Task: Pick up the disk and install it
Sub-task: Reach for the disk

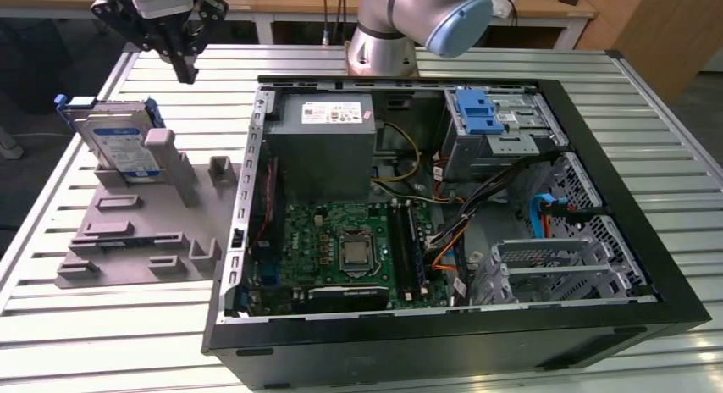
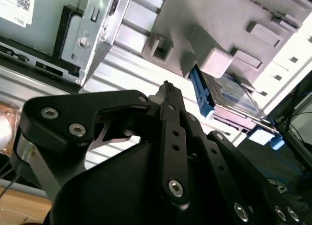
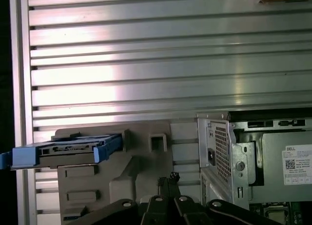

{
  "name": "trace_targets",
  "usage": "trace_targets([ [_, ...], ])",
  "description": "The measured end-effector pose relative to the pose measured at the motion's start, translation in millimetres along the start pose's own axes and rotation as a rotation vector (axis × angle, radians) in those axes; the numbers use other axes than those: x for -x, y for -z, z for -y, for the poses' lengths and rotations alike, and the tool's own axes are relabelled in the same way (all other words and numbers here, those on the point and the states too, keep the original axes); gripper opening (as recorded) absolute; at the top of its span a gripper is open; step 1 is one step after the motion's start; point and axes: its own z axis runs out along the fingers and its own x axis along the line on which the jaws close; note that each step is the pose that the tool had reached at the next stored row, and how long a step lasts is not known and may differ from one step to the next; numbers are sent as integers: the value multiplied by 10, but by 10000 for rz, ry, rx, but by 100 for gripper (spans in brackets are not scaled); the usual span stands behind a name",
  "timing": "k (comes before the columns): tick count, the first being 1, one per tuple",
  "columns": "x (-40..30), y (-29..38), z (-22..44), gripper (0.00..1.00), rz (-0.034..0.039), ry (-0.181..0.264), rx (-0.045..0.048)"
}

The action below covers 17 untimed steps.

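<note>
At the exterior view's left, the disk (image 1: 118, 143), a flat silver metal hard drive with a blue-and-white label and a blue plastic bracket round its edges, stands on edge in the grey plastic fixture plate (image 1: 124, 240). It leans back against one of the plate's posts, with its labelled face towards the camera. We judge its long axis to run roughly upward along that lean. In the first wrist view we look down on its upper edge (image 3: 68, 151), a thin blue-ended bar.

A little to the right and higher in the exterior view hangs the black gripper (image 1: 184, 71), fingers pointing down. It sits over the slatted aluminium table (image 1: 632, 88), beyond the fixture's far edge. The jaws look pressed together with nothing between them, and both wrist views show the tips (image 2: 168, 88) (image 3: 169, 178) meeting. From the jaws, then, the disk lies below, towards the exterior view's left and nearer that camera. The two are apart, not touching. In the second wrist view the drive (image 2: 234, 95) appears past the fingertips rather than under them.

Further right stands the open black computer case (image 1: 452, 351). It holds a large grey metal box (image 1: 328, 147) and, beyond that, a blue ribbed plastic latch (image 1: 480, 113) on the drive cage. We judge the pick not yet made.
</note>
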Motion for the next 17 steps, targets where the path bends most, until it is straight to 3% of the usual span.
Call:
trace_targets([
  [17, -409, -48, 23, 11, -2, 1, -6],
])
